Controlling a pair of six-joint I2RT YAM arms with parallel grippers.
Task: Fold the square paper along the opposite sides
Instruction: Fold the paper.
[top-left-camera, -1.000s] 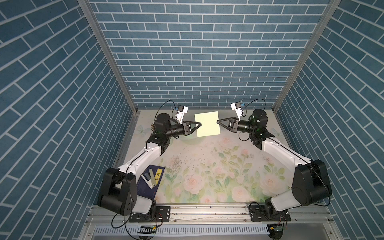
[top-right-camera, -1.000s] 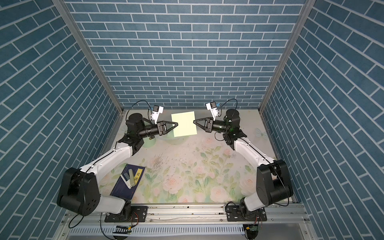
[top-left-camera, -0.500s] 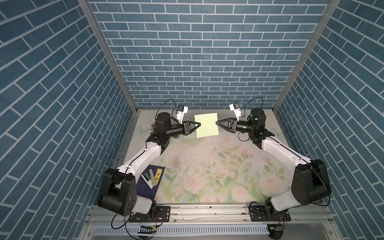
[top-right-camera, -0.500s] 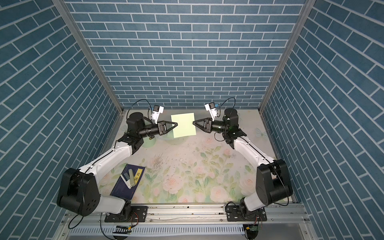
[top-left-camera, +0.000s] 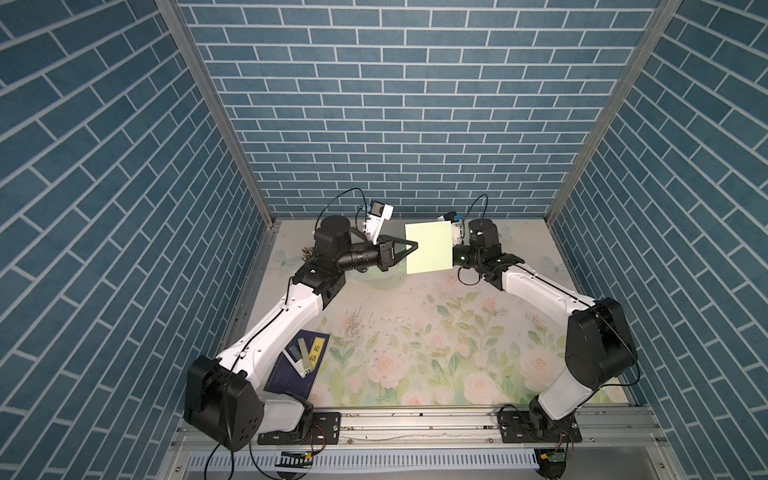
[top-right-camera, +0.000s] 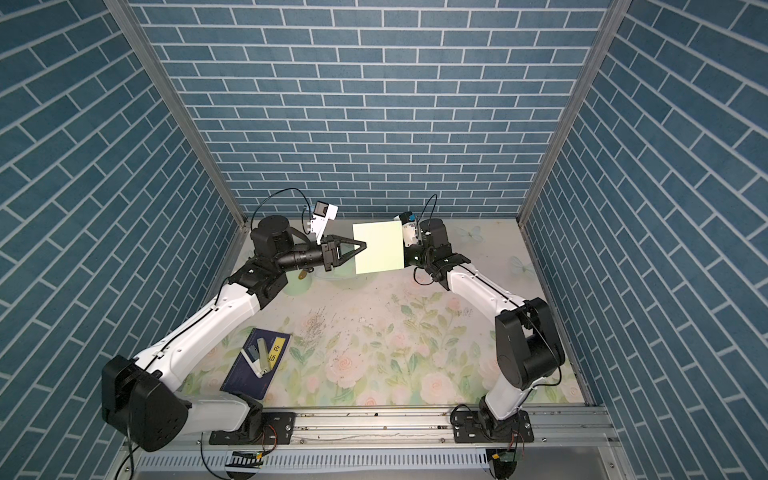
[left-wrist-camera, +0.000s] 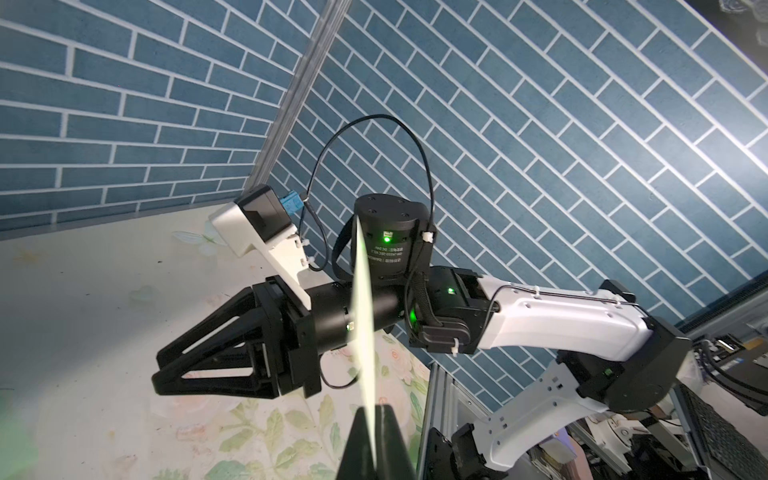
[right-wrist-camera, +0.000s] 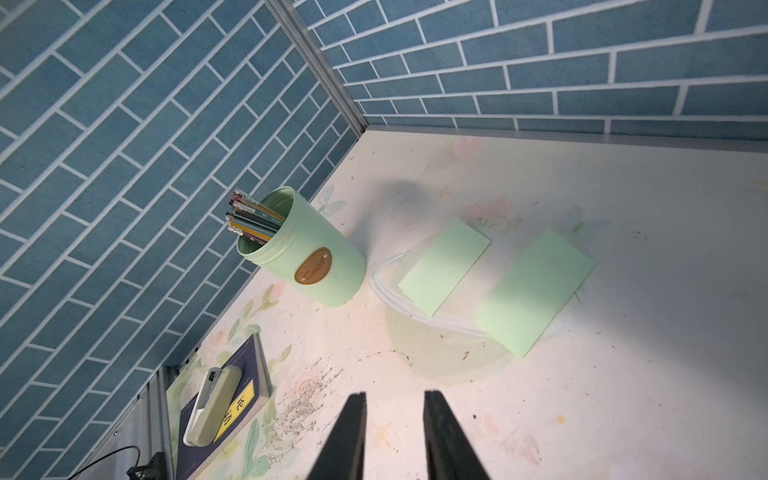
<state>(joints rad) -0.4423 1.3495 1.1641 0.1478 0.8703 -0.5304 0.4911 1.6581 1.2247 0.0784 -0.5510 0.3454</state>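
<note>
left gripper (top-left-camera: 413, 248) is pinching the pale green square paper (top-left-camera: 429, 247) in mid-air above the floral table (top-left-camera: 415, 332); right gripper (right-wrist-camera: 392, 432) is standing parted, gripping nothing.

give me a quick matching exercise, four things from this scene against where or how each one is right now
Things:
1. square paper
2. pencil cup
3. dark blue book
4. right gripper

States:
A. standing on the table near the wall, with pencils inside
B. jaws apart, holding nothing
C. held off the table, pinched at one edge by the left gripper
D. lying flat on the table with a pale object on top

Pairs: 1-C, 2-A, 3-D, 4-B
</note>
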